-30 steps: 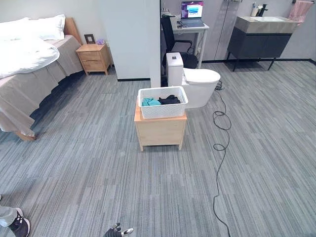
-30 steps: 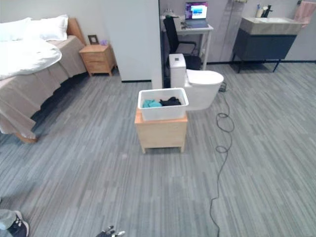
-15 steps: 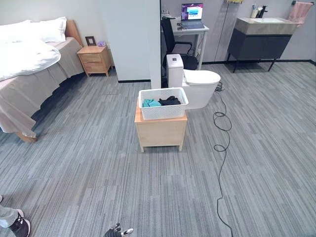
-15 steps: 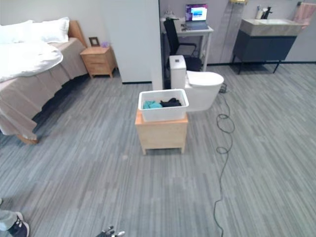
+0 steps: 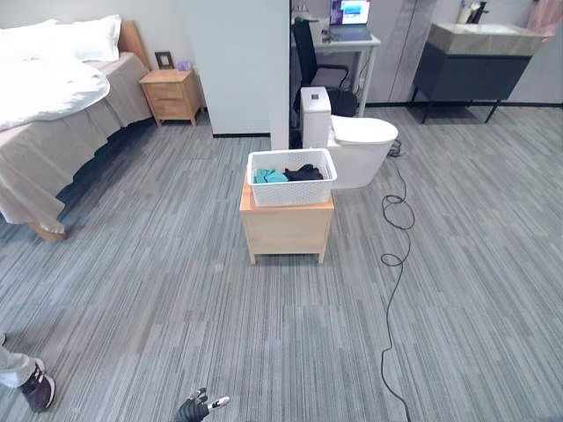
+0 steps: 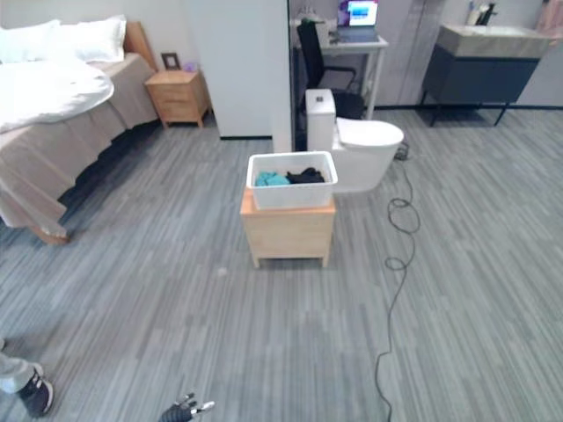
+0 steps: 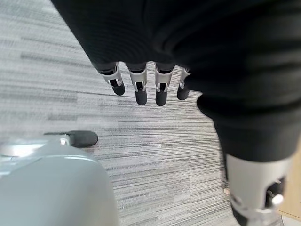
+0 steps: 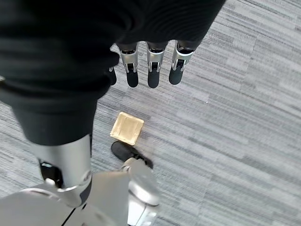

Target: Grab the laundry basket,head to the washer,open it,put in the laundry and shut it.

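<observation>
On grey carpet, white lattice laundry basket (image 5: 291, 177) tops wooden cabinet (image 5: 286, 230); fingers (image 7: 141, 89) relaxed, empty.

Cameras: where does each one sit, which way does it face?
Left eye view: on the head, looking down and forward at the laundry basket on its wooden stand; the left robot hand shows at the bottom edge.
Right eye view: beside it, same scene; both share the basket, toilet and bed.
Left wrist view: on the left wrist, looking down along relaxed fingers at the carpet.
Right wrist view: on the right wrist, looking down past the right robot hand at carpet; both wrist views share it.
</observation>
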You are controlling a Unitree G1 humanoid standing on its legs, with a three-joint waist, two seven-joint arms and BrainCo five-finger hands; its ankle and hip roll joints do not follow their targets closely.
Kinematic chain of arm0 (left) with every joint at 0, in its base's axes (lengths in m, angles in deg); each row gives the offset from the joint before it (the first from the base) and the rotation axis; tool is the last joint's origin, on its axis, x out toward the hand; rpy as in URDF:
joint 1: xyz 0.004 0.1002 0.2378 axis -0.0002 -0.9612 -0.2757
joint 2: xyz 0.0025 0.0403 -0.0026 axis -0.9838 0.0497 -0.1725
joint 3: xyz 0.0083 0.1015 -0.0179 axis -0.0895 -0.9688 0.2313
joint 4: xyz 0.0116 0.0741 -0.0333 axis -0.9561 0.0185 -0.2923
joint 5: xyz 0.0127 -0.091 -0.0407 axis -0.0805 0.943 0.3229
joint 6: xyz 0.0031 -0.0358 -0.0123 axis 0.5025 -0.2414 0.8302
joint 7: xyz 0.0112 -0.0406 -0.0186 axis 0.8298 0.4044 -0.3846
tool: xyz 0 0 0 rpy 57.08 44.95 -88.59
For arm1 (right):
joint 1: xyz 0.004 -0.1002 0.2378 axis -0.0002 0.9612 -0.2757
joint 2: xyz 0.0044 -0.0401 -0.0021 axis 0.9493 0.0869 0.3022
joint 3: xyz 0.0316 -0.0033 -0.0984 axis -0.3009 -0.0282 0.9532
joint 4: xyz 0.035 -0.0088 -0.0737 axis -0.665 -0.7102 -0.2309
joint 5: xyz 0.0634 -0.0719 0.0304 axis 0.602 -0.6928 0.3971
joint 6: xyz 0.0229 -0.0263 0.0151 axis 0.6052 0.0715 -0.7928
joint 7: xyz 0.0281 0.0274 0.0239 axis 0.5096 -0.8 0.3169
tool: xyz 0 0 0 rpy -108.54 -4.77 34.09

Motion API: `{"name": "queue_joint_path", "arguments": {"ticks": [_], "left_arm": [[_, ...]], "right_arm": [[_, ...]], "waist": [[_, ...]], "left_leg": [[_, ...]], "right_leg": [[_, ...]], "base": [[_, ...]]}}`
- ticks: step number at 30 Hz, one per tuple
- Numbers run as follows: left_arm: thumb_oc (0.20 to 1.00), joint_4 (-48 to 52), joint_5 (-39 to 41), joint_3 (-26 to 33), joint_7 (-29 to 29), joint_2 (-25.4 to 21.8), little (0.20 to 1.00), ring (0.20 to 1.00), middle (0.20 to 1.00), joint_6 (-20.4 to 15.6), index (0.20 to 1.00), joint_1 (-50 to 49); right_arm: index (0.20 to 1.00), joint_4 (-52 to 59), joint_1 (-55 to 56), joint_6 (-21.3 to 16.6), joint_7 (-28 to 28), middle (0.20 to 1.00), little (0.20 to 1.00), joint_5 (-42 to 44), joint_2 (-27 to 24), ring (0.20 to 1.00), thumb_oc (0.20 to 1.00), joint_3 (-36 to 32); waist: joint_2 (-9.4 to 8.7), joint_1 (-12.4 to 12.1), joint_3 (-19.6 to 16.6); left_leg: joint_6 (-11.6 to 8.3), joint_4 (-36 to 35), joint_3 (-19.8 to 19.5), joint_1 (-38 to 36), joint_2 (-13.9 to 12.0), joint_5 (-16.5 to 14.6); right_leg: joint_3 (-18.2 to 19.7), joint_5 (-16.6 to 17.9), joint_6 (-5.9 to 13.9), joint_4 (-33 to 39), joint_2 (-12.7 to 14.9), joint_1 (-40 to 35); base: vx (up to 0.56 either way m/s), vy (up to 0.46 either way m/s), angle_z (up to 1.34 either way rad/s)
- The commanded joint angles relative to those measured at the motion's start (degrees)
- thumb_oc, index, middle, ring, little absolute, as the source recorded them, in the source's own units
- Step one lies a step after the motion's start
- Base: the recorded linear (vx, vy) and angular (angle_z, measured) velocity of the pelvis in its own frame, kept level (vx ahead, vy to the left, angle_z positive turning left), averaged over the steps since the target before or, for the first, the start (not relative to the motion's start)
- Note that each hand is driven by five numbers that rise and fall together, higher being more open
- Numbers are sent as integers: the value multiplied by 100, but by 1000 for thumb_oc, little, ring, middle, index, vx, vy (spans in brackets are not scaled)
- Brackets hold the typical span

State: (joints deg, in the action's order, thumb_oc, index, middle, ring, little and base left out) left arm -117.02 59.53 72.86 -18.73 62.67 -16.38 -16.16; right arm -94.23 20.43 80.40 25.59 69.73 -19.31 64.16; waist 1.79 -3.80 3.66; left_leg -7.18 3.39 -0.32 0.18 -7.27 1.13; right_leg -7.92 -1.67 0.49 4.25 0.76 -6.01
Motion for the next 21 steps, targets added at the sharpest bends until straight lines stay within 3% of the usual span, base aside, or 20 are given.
{"name": "queue_joint_path", "arguments": {"ticks": [1, 2, 4, 5, 6, 10, 14, 17, 18, 19, 20, 21], "left_arm": [[1000, 87, 264, -19, 52, -209, 1000, 1000, 1000, -8, 1000, 233], [1000, 55, 344, -6, 36, -167, 1000, 1000, 1000, 11, 1000, 249], [1000, 39, 373, -1, 29, -134, 1000, 1000, 1000, 20, 1000, 237], [1000, -19, 397, 1, 41, -91, 1000, 1000, 1000, 13, 1000, 214], [1000, -59, 395, 9, 42, -73, 1000, 1000, 1000, 11, 1000, 189], [1000, -372, 434, 111, -27, 36, 1000, 1000, 1000, -32, 1000, 187], [1000, -454, 420, 220, -96, 33, 1000, 1000, 1000, -58, 1000, 127], [1000, -434, 441, 252, -93, -27, 1000, 1000, 1000, -61, 1000, 115], [1000, -431, 461, 287, -94, -50, 1000, 1000, 1000, -59, 1000, 118], [1000, -409, 435, 290, -87, -91, 1000, 1000, 1000, -51, 1000, 166], [1000, -409, 435, 289, -87, -89, 1000, 1000, 1000, -51, 1000, 167], [1000, -350, 427, 275, -74, -125, 1000, 1000, 1000, -53, 1000, 173]], "right_arm": [[1000, -219, -112, -13, 18, 1000, 1000, 340, -197, 1000, 1000, 54], [1000, -142, -120, -4, 25, 1000, 1000, 433, -194, 1000, 1000, 37], [1000, -117, -97, 2, 25, 1000, 1000, 470, -188, 1000, 1000, 33], [1000, -85, -86, -3, 28, 1000, 1000, 561, -194, 1000, 1000, 13], [1000, -54, -83, -9, 22, 1000, 1000, 625, -191, 1000, 1000, 7], [1000, 85, -108, -87, 28, 1000, 1000, 767, -118, 1000, 1000, 105], [1000, 149, -67, -73, -2, 1000, 1000, 761, -8, 1000, 1000, 104], [1000, 124, -67, -46, -11, 1000, 1000, 729, 50, 1000, 1000, 92], [1000, 98, -65, -45, -22, 1000, 1000, 726, 71, 1000, 1000, 67], [1000, 40, -115, -45, -18, 1000, 1000, 762, 80, 1000, 1000, -27], [1000, 40, -115, -45, -18, 1000, 1000, 762, 78, 1000, 1000, -28], [1000, 58, -98, -41, -29, 1000, 1000, 774, 101, 1000, 1000, -65]], "waist": [[-109, -88, 300], [-161, -85, 429], [-166, -47, 460], [-184, -84, 430], [-218, -143, 405], [-190, -418, 318], [-312, -555, 163], [-411, -619, 102], [-500, -663, 68], [-657, -684, 34], [-647, -691, 24], [-683, -655, 49]], "left_leg": [[-152, 1296, -509, 778, -330, 505], [-27, 2031, -566, 1275, -218, 783], [41, 2146, -421, 1465, -243, 850], [107, 1749, -71, 1710, -190, 679], [163, 1472, 25, 1816, -64, 525], [198, -118, -32, 2074, 291, 808], [242, -161, 340, 2266, 260, 966], [351, 153, 299, 2380, 331, 991], [420, 413, 233, 2462, 410, 867], [601, 663, 291, 2375, 636, 556], [600, 658, 291, 2384, 623, 562], [717, 673, 340, 2266, 724, 415]], "right_leg": [[-173, -486, 111, -439, 276, -149], [-219, -515, 34, -467, 258, -164], [-284, -556, 10, -444, 244, -186], [-325, -611, 28, -339, 241, -251], [-299, -648, 60, -298, 260, -265], [-99, -961, 133, -172, 59, -534], [80, -1272, 270, -230, 173, -985], [143, -1341, 323, -506, 347, -998], [169, -1291, 399, -760, 463, -949], [215, -645, 658, -1391, 710, -759], [223, -632, 656, -1384, 699, -747], [301, -21, 770, -1969, 817, -530]], "base": [[-35, -138, 6], [-34, -136, 6], [77, -71, 13], [206, -22, 17], [271, 26, 15], [293, 58, 5], [388, 108, -22], [386, 158, -23], [408, 197, -19], [402, 198, -23], [354, 217, -37], [226, 169, -60]]}}
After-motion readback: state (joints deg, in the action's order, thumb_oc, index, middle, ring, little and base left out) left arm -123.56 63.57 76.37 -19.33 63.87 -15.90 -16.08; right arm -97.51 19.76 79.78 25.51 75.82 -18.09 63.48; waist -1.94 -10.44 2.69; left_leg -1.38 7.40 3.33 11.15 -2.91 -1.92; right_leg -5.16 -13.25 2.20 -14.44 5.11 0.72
